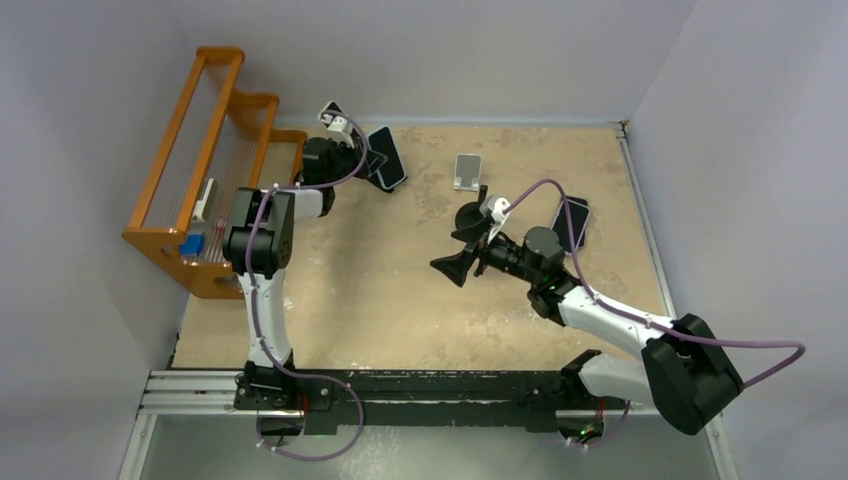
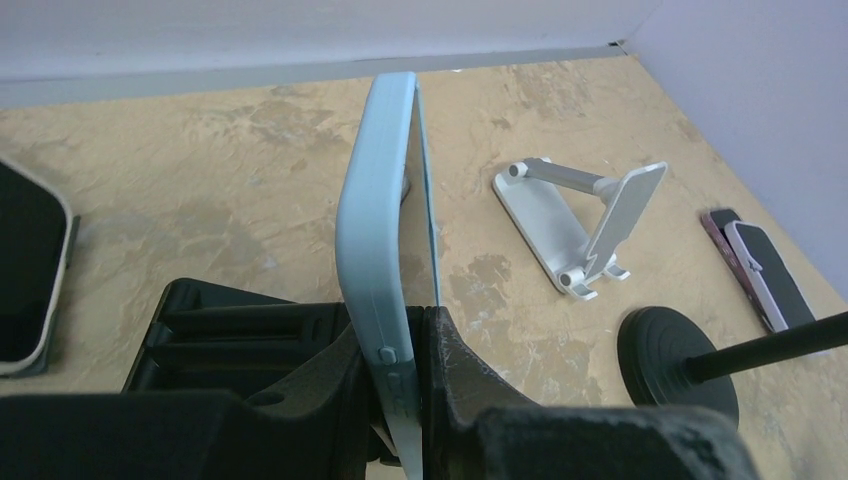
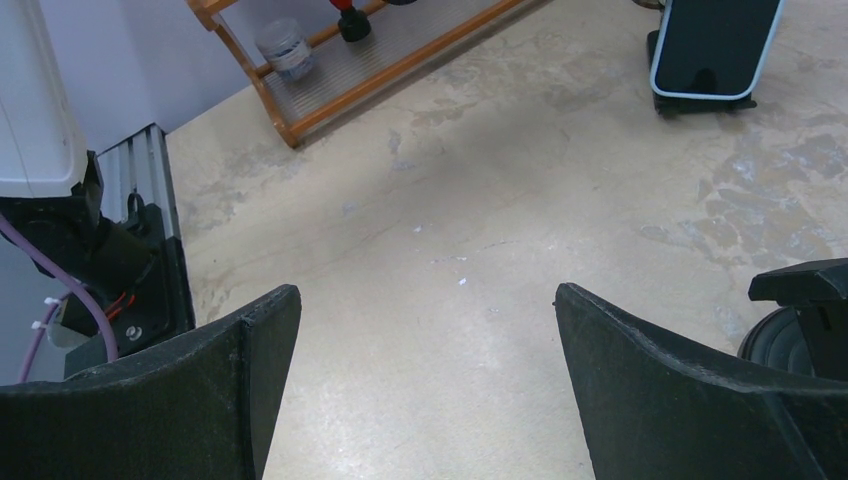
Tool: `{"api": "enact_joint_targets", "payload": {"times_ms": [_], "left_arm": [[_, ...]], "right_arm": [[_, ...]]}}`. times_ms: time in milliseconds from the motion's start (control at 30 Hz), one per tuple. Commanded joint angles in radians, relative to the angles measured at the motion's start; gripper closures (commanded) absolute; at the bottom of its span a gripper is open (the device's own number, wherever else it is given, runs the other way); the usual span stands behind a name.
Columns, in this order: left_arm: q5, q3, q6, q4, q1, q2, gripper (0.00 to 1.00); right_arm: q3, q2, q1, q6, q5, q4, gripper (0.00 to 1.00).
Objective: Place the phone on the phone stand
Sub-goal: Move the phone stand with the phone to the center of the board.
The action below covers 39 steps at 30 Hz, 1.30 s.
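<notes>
Step in hand, as judged: carry to the stand. The phone [image 2: 385,240], in a light-blue case, is clamped edge-on between the fingers of the left gripper [image 2: 402,345], at the far left of the counter [image 1: 400,290] beside the orange rack [image 1: 175,150]. It is clear of the counter.

The phone stand [image 2: 575,225] is well apart to the right. Nothing is held in it; the back plate is tilted up and the lip is at its low end.

Advice:
- The phone's back should be turned to the tilted plate and its free end lowered into the lip.
- Release is best made only once the weight is taken by the stand.
- The stand looks light, so side load should be avoided.
- The black round base [image 2: 678,365] just beside the path should be cleared.

The right gripper [image 3: 428,300] fingers are spread wide, with nothing between them, over mid-counter.

Rack contents: a clear jar [image 3: 285,50] on one shelf, and a blue item [image 1: 190,243] at the near end. A second phone [image 1: 572,222] lies flat at the right.
</notes>
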State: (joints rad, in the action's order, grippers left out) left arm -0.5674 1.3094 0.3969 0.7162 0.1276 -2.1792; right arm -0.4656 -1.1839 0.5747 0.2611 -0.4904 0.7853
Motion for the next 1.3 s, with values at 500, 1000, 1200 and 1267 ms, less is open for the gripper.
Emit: {"api": "enact_joint_targets", "payload": {"times_ms": [500, 1000, 1200, 1267], "left_arm": [[0.333, -0.29, 0.093, -0.15, -0.077, 0.199, 1.0], [0.432, -0.328, 0.091, -0.222, -0.146, 0.279, 1.0], [0.408, -0.324, 0.085, -0.215, -0.198, 0.273, 1.0], [0.398, -0.312, 0.069, -0.213, -0.205, 0.262, 1.0]], "right_arm": [[0.025, 0.068, -0.003, 0.022, -0.026, 0.055, 0.01], [0.03, 0.074, -0.004, 0.034, -0.04, 0.071, 0.01], [0.025, 0.073, -0.004, 0.033, -0.042, 0.067, 0.01], [0.024, 0.071, -0.003, 0.033, -0.043, 0.068, 0.01]]}}
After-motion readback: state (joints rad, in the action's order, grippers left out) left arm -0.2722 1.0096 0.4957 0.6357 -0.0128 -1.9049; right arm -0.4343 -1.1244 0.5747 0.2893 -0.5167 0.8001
